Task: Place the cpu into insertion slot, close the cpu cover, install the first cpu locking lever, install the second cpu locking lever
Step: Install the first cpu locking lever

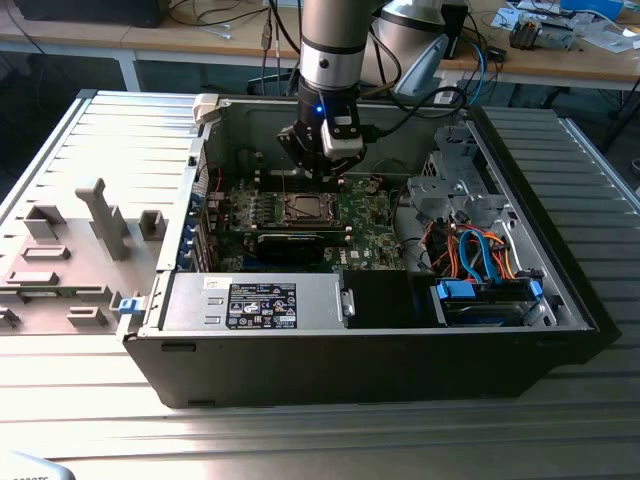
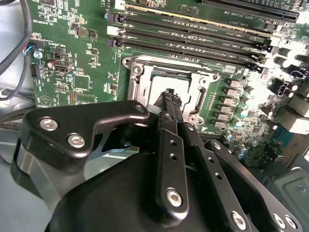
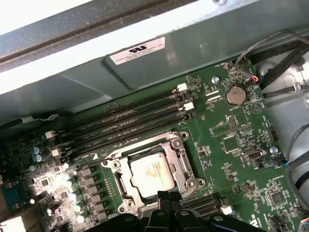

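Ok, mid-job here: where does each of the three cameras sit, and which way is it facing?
Exterior view: off the arm, above the open computer case, looking down into it; the arm and gripper hang over the motherboard.
First wrist view: on the arm, looking down at the cpu lying in the insertion slot; the fingertips show.
Second wrist view: on the arm behind the gripper, looking along it to the slot.
Both wrist views share the slot and memory slots.

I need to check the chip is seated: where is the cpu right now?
The cpu lies in the insertion slot on the green motherboard, beside the memory slots, with the hand just above its edge.
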You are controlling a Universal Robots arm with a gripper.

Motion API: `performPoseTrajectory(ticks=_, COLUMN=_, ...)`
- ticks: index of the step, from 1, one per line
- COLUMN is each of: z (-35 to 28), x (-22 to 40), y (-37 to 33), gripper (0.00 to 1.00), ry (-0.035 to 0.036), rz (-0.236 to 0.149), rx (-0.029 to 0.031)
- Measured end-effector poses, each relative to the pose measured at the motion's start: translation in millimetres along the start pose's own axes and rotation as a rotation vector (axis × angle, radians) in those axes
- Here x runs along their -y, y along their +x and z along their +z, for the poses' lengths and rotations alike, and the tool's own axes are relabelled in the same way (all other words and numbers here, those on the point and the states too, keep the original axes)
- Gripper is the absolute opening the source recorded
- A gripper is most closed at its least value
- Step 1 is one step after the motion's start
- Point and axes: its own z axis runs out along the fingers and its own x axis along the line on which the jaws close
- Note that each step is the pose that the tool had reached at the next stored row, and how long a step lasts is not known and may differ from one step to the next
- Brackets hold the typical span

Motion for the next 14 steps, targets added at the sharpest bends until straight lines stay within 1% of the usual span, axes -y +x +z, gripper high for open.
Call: performPoseTrajectory(ticks=14, z=0.0, x=0.0, y=0.0, gripper=0.11, ry=0.0003, rz=-0.028, rx=0.0011)
